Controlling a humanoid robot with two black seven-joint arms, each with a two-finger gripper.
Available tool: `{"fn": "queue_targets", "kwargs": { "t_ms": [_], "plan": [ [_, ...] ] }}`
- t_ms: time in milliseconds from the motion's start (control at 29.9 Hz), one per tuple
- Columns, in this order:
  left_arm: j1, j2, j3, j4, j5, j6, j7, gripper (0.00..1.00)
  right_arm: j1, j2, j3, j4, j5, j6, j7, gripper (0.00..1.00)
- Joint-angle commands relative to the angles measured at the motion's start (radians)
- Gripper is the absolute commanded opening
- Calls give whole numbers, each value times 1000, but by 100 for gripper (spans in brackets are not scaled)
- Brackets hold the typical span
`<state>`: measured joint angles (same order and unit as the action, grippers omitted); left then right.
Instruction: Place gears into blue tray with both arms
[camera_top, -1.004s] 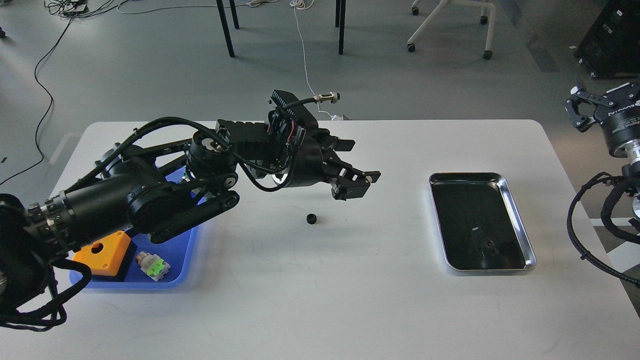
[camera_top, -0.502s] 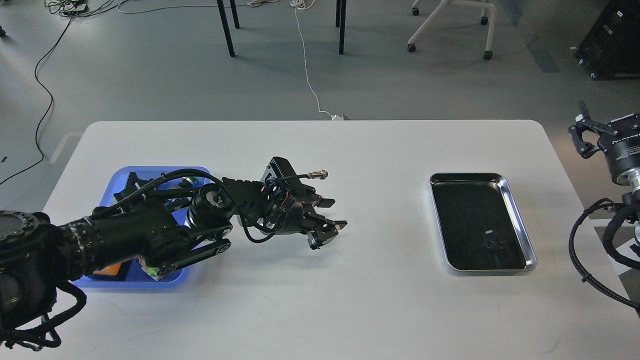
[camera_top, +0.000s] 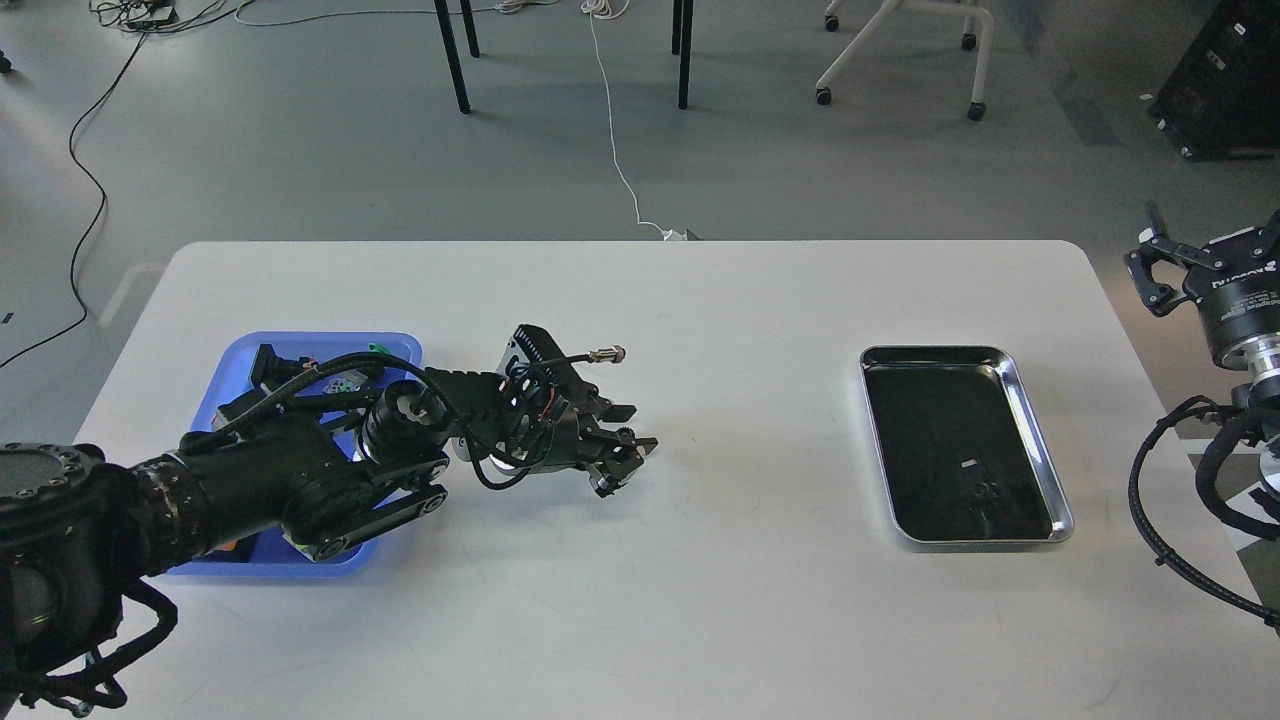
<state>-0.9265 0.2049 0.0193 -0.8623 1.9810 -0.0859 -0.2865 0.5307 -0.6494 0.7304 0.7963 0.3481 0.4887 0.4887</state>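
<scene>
A tiny black gear (camera_top: 626, 434) lies on the white table near its middle. My left gripper (camera_top: 625, 450) is lowered over it, open, with the gear between its fingers; I cannot tell whether the fingers touch it. The left arm stretches across the blue tray (camera_top: 235, 372) at the left and hides most of what is in it. The silver tray (camera_top: 1034, 430) is empty. Beyond the table's right edge my right gripper (camera_top: 1200, 255) hovers open and empty.
A bit of green (camera_top: 376, 348) shows at the blue tray's far rim. The table's far edge (camera_top: 640, 242) faces open floor with chair legs and cables. The right arm's cable loop (camera_top: 1165, 480) hangs beside the table's right edge.
My left arm has come down from above the table and drawn slightly left, bringing the gripper low around the gear. The right gripper has shifted only slightly.
</scene>
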Motion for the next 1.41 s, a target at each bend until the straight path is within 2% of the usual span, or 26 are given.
{"fn": "queue_targets", "kwargs": {
  "t_ms": [0,301,569,703,770,870,1104,1171,1238,1372],
  "plan": [
    [5,2,1,2,1,-2,0,45,0,1,0,0,-1,0,0,98],
    [8,7,1,3,1,-2,-2,35,0,0,6,0,-1,0,0,98],
    [25,16,-1,3,-2,-2,-2,17,0,1,7,0,-1,0,0,98],
    [20,31,-22,-7,-10,-2,-3,14,0,-1,9,-2,-1,0,0,98],
    [12,76,-45,-41,-14,0,-5,14,2,-1,12,-2,-3,0,0,98],
    [-14,180,-120,-167,-33,-5,-3,14,2,-3,20,-3,-3,0,0,98],
    [-17,571,-157,-423,-126,-9,-7,14,0,-1,21,-5,-4,0,0,98],
    [-8,686,-151,-451,-143,-6,-17,14,0,-1,21,-5,-4,0,0,98],
    [18,767,-144,-451,-145,-5,-49,14,0,-1,21,-5,-4,0,0,98],
    [122,846,-142,-442,-145,14,-60,14,0,1,20,-5,-4,0,0,98]
  ]
}}
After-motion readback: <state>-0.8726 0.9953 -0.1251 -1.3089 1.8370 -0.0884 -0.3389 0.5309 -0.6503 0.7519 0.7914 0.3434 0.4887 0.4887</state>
